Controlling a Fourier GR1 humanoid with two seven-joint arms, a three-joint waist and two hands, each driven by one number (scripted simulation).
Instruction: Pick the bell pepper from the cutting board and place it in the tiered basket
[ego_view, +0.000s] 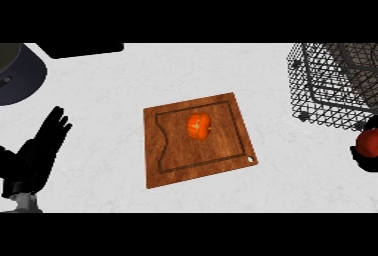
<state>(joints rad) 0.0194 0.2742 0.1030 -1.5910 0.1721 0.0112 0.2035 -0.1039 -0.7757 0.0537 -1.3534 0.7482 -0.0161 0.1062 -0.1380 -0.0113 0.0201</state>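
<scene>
While the left hand (40, 145) rests open near the view's left edge, fingers straight and up, the orange bell pepper (198, 125) lies on the wooden cutting board (173, 167) well to its right, untouched. Farther right stands the wire tiered basket (325, 95) — just below it, the right hand (363, 161) shows at the edge beside something red (368, 142), its fingers impossible to read.

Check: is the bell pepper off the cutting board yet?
No, still on it. The orange bell pepper lies near the middle of the cutting board, with neither hand touching it.
</scene>
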